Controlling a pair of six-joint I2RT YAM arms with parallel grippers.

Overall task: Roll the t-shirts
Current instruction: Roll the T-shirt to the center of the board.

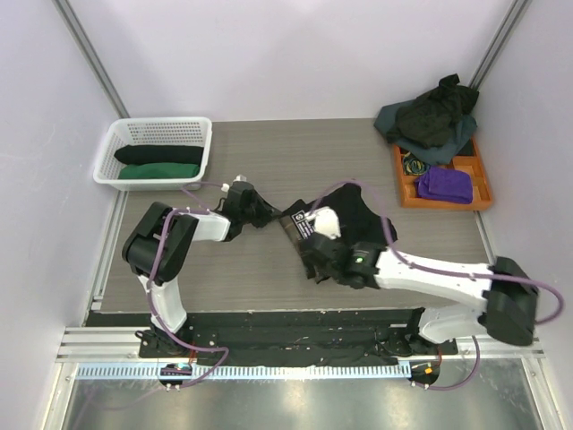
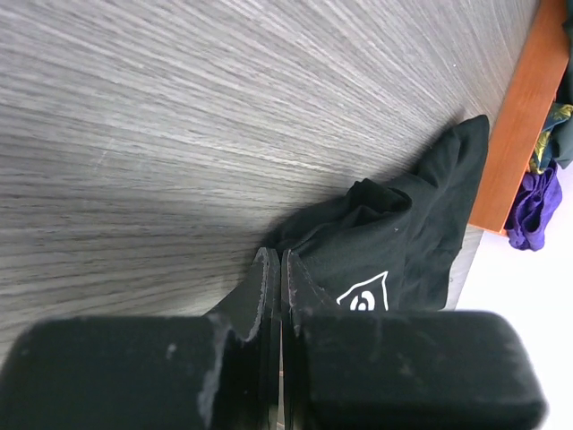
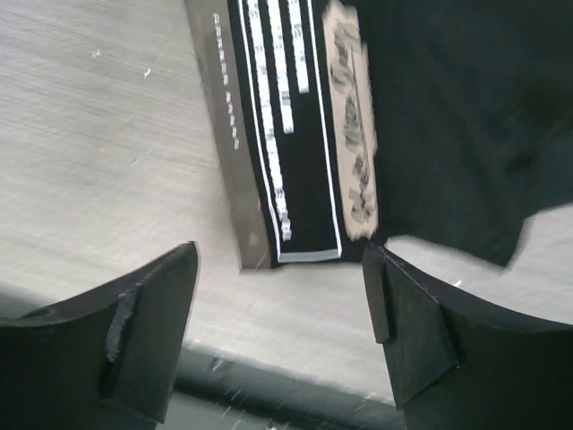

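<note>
In the top view we see a black t-shirt (image 1: 358, 210) with white lettering lying crumpled at the middle of the grey table (image 1: 269, 161), between the two arms. The left gripper (image 2: 275, 260) reaches in from the left to the shirt's left edge. Its fingers are pressed together, tip against tip, right at the cloth, and we cannot tell whether any fold is caught between them. In its wrist view the shirt fills the lower right, with a small white emblem (image 2: 367, 296) showing beside the fingers.

The right gripper (image 3: 282, 313) hangs over the shirt's lower edge with its fingers spread wide and nothing between them. Beyond them, in the upper part of its wrist view, we see the shirt's printed panel (image 3: 286, 134) of white lines and a pale patch (image 3: 354, 134) of script, too blurred to read, with bare table to the left.

At the upper left of the top view a white basket (image 1: 121, 136) holds two rolled t-shirts, a black one (image 1: 159, 154) above a dark green one (image 1: 159, 170). At the upper right a heap of dark t-shirts (image 1: 430, 121), black on slate grey, sits partly on an orange tray (image 1: 448, 203), which also holds a purple cloth (image 1: 445, 184).
</note>
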